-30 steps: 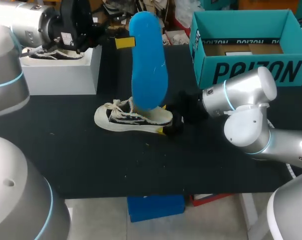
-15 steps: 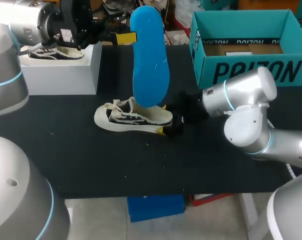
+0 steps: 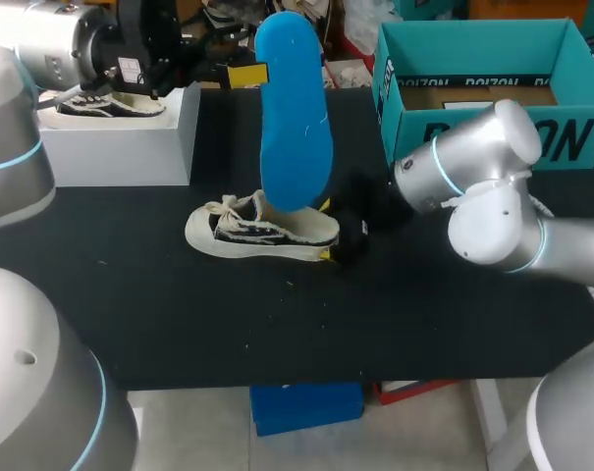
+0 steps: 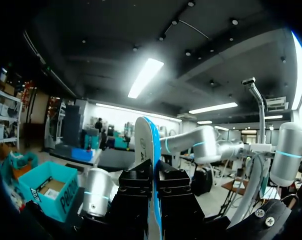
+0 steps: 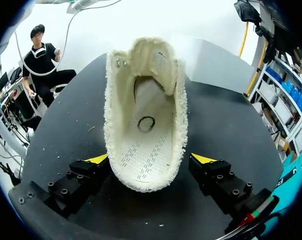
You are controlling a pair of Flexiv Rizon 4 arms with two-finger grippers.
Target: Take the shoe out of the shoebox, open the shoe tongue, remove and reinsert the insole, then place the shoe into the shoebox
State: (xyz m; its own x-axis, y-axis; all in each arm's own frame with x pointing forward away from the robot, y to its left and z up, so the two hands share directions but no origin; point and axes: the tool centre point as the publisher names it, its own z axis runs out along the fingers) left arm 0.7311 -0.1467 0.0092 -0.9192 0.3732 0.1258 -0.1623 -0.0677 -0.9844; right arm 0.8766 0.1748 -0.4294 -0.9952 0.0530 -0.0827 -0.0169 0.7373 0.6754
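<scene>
A low canvas shoe (image 3: 262, 228), cream with dark side panels and loose laces, lies on its sole at the centre of a black worktop (image 3: 179, 314), toe toward the left of the frame. Above it a bright blue insole (image 3: 295, 108) stands on end in the air, its lower end just above the shoe's opening. The left gripper (image 3: 249, 75) pinches it by one long edge, and the left wrist view shows the thin sheet clamped edge-on between the pressed fingers. The right gripper (image 5: 151, 160) sits at the shoe's heel with its fingers spread to either side. Its yellow tips are close beside the fleecy collar but do not appear to clamp it. The shoe's mouth gapes wide and the bare footbed inside is visible. The insole looks light, thin and bendy, likely to flop or buckle if pushed from its far end, so a hold near the heel end would probably guide it in best. The shoe seems light with a soft upper and a firmer sole, and the heel is the steadiest place to brace it. The worktop looks matte and not slippery. An open teal shoebox (image 3: 473, 29) stands at the upper right, and a white box (image 3: 120, 147) carrying a second shoe (image 3: 100, 103) at the upper left.
</scene>
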